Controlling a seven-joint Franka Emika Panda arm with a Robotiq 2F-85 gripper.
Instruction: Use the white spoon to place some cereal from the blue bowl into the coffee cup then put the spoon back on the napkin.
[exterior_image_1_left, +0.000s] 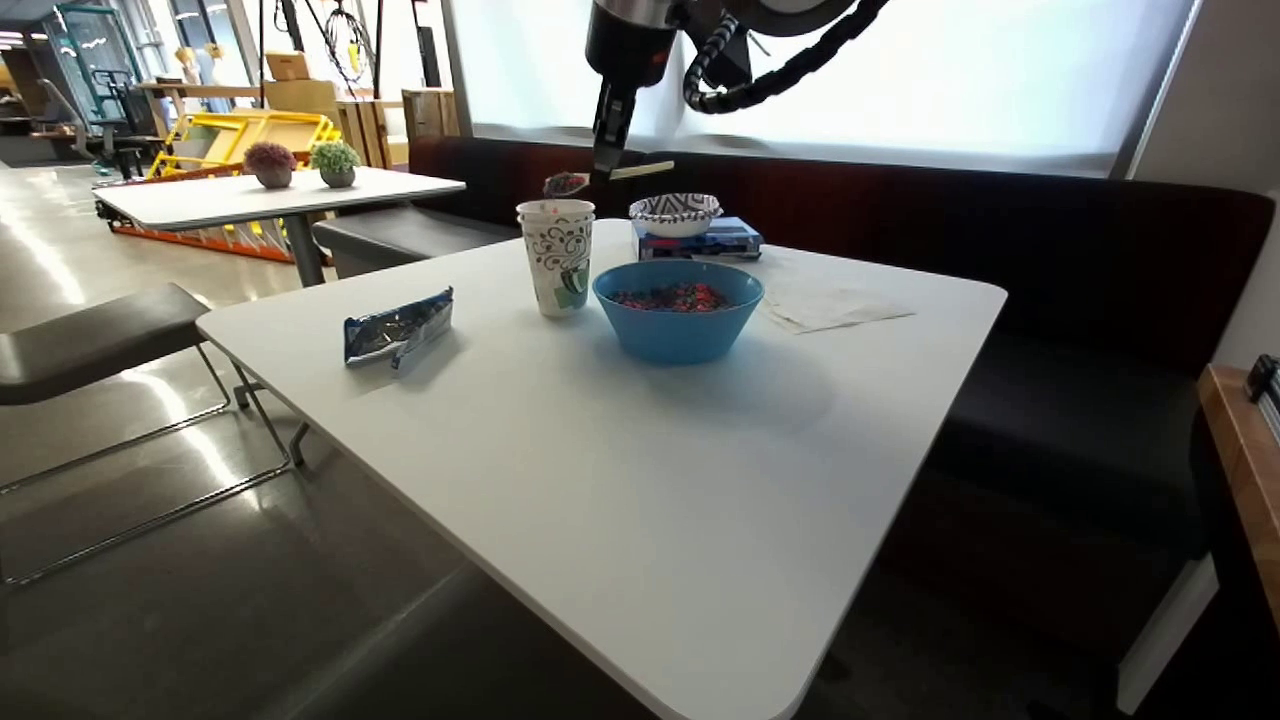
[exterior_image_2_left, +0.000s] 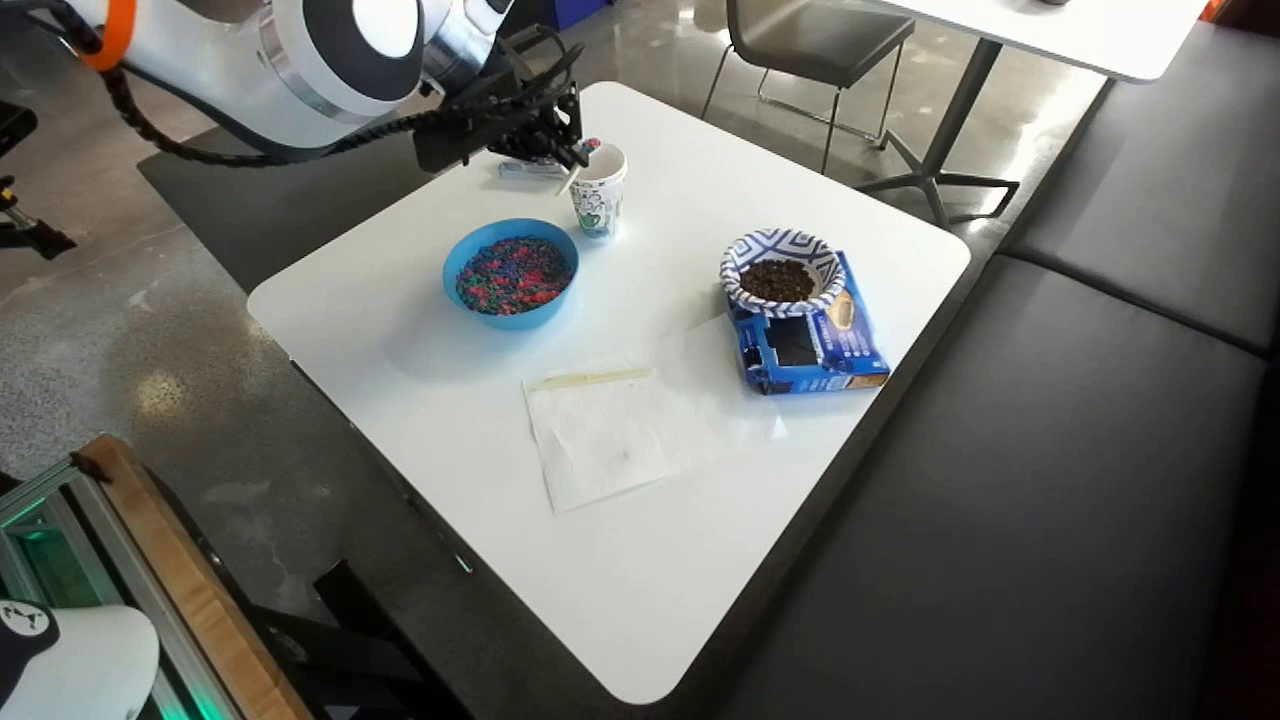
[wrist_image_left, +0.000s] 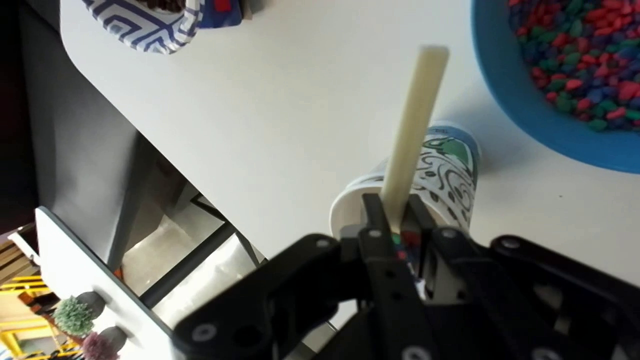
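My gripper (exterior_image_1_left: 606, 165) is shut on the handle of the pale spoon (exterior_image_1_left: 643, 171). The spoon's handle also shows in the wrist view (wrist_image_left: 416, 120). The spoon's bowl carries red, blue and green cereal (exterior_image_1_left: 566, 184) and appears just above the rim of the coffee cup (exterior_image_1_left: 558, 262). The patterned white paper cup stands upright, apparently two stacked, and shows in an exterior view (exterior_image_2_left: 598, 205) beside the blue bowl (exterior_image_2_left: 520, 320). The blue bowl holds much of the same coloured cereal. The white napkin (exterior_image_2_left: 600, 440) lies flat, with a yellowish strip along one edge.
A patterned paper bowl (exterior_image_2_left: 785, 240) with brown bits sits on a blue box (exterior_image_2_left: 850, 345) near a table edge. A shiny blue-silver wrapper (exterior_image_1_left: 398, 328) stands on the table on the cup's far side from the bowl. A dark bench (exterior_image_2_left: 1000, 480) runs along one table side.
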